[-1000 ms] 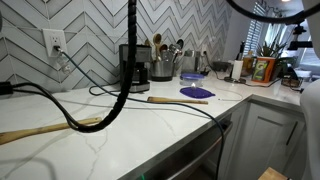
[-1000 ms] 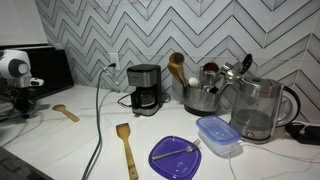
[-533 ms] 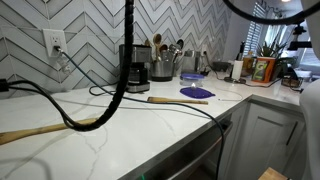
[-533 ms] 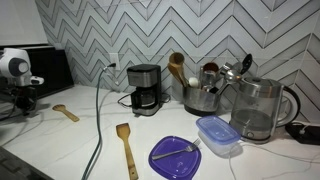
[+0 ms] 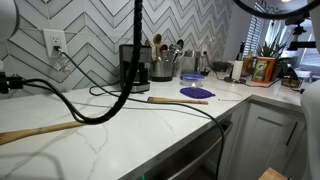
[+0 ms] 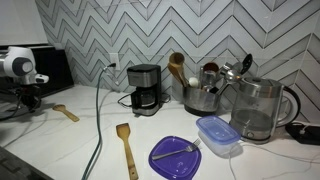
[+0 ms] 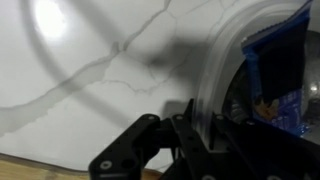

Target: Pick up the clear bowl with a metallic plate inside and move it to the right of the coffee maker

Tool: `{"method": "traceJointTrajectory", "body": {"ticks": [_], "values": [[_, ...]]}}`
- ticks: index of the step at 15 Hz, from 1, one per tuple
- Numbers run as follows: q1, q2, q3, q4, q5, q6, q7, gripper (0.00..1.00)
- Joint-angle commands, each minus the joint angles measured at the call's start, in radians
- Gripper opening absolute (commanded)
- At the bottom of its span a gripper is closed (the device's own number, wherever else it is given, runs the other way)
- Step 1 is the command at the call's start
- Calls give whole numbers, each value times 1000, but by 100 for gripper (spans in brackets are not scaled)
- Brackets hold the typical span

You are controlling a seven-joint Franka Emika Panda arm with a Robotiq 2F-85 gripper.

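Well apart: clear bowl [image 6: 218, 136], coffee maker [image 6: 145, 88].

A wooden spatula [image 6: 126, 150] lies on the marble counter [image 6: 60, 145] just beside a purple disc [image 6: 178, 161].

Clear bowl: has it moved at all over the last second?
No. The clear bowl stays put at the robot's end of the counter, well away from the purple disc.

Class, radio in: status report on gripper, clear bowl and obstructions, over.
Gripper at the bowl, jaws closed on its rim. Clear bowl gripped, well away from kettle. Nothing lies between.
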Motion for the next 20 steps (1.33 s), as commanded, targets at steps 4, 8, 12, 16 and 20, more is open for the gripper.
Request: {"method": "traceJointTrajectory", "body": {"ticks": [4,8,12,16,20], "values": [[-127,-235,34,-288,213,107,-60,2],[-226,-408,48,-454,395,72,-124,2],[-299,-598,16,-616,521,13,-171,2],[-379,-783,-42,-751,503,-105,-128,2],[-484,-931,-110,-836,486,-203,-82,2]]}}
